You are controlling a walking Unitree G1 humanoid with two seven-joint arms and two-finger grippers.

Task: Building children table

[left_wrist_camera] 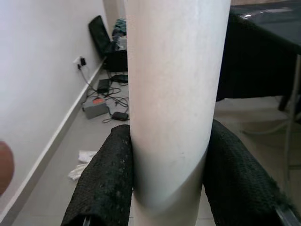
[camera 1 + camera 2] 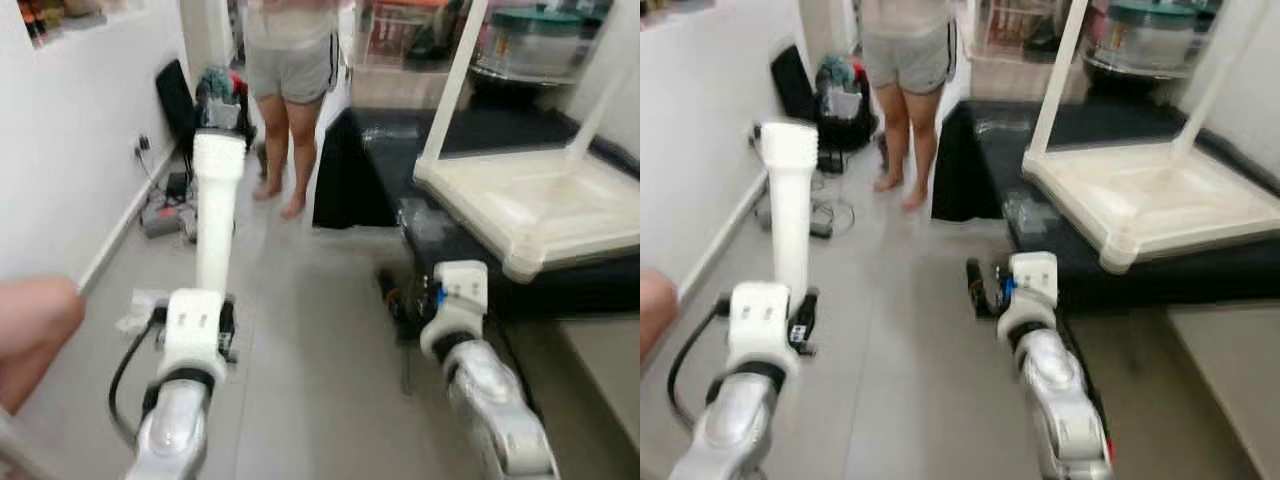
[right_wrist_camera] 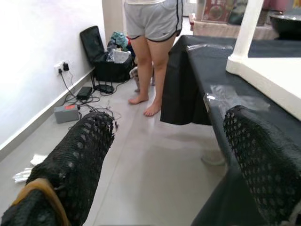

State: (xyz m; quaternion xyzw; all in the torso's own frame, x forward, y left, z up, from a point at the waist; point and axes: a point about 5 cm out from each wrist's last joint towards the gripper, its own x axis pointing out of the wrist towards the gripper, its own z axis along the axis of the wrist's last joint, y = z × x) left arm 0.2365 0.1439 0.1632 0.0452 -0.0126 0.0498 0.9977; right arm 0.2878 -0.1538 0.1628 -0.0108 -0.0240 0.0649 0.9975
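A white round table leg (image 2: 218,215) stands upright in my left gripper (image 2: 193,335), low at the left over the floor. In the left wrist view the black fingers (image 1: 106,183) press on both sides of the leg (image 1: 174,103). The cream children's table (image 2: 540,200) lies upside down on a black-covered surface (image 2: 380,150) at the right, with two fitted legs (image 2: 455,75) pointing up. My right gripper (image 2: 415,300) hangs open and empty beside that surface's near corner; its fingers (image 3: 80,160) are wide apart.
A person in grey shorts (image 2: 290,70) stands barefoot ahead on the tiled floor. Part of another person's limb (image 2: 30,330) shows at the left edge. A black bag (image 2: 175,95), cables and a power box (image 2: 160,215) lie along the left wall.
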